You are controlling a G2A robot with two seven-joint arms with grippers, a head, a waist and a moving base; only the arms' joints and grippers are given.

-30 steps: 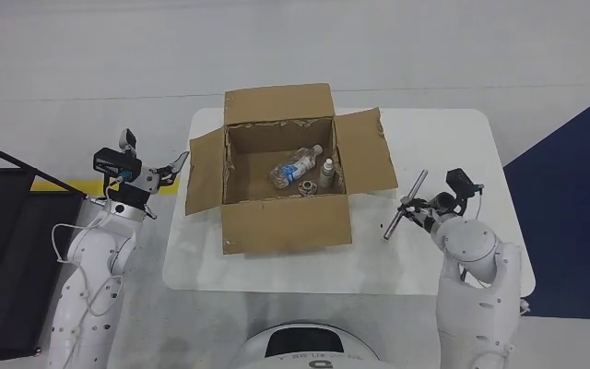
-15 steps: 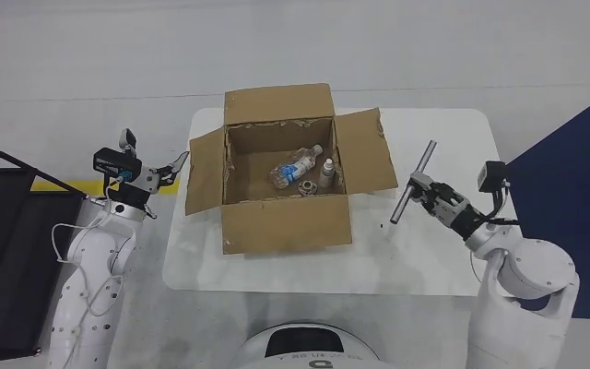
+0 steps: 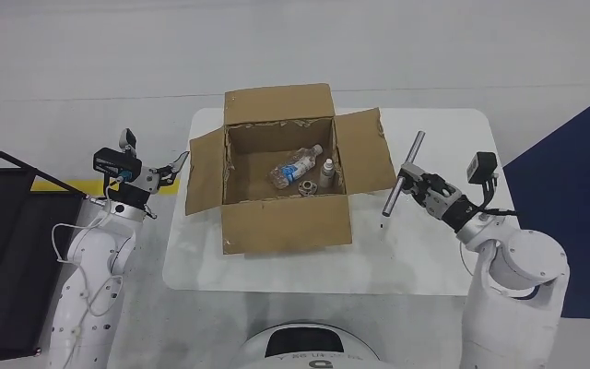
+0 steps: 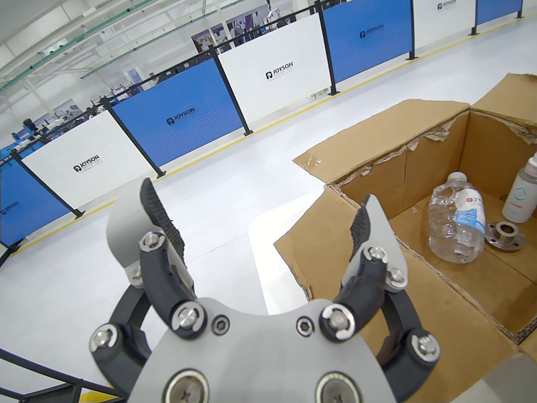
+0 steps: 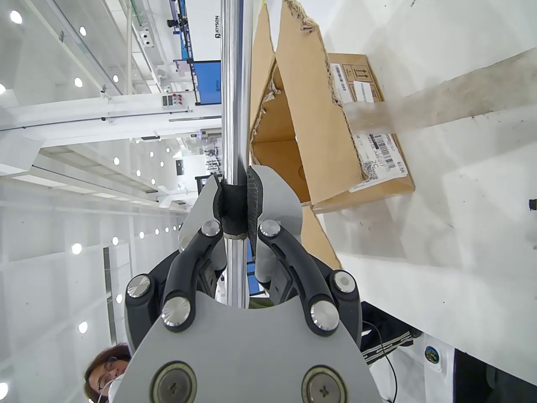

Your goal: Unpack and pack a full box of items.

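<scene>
An open cardboard box (image 3: 286, 226) stands mid-table with its flaps spread. Inside lie a clear plastic bottle (image 3: 295, 168), a small white bottle (image 3: 326, 171) and a metal flange (image 3: 308, 188); the left wrist view shows the same bottle (image 4: 457, 222), white bottle (image 4: 520, 194) and flange (image 4: 503, 236). My right gripper (image 3: 407, 181) is shut on a shiny steel rod (image 3: 403, 173), held above the table just right of the box's right flap; the rod (image 5: 235, 85) runs straight out between the pads. My left gripper (image 4: 260, 220) is open and empty, off the table's left edge.
The white table (image 3: 433, 258) has bare surface right of and in front of the box. A dark frame (image 3: 18, 231) stands at the far left, beside the left arm. Fence panels (image 4: 176, 111) line the hall behind.
The right arm swung out from near its body and carried the rod up and left, toward the box's right flap. The left arm has kept still.
</scene>
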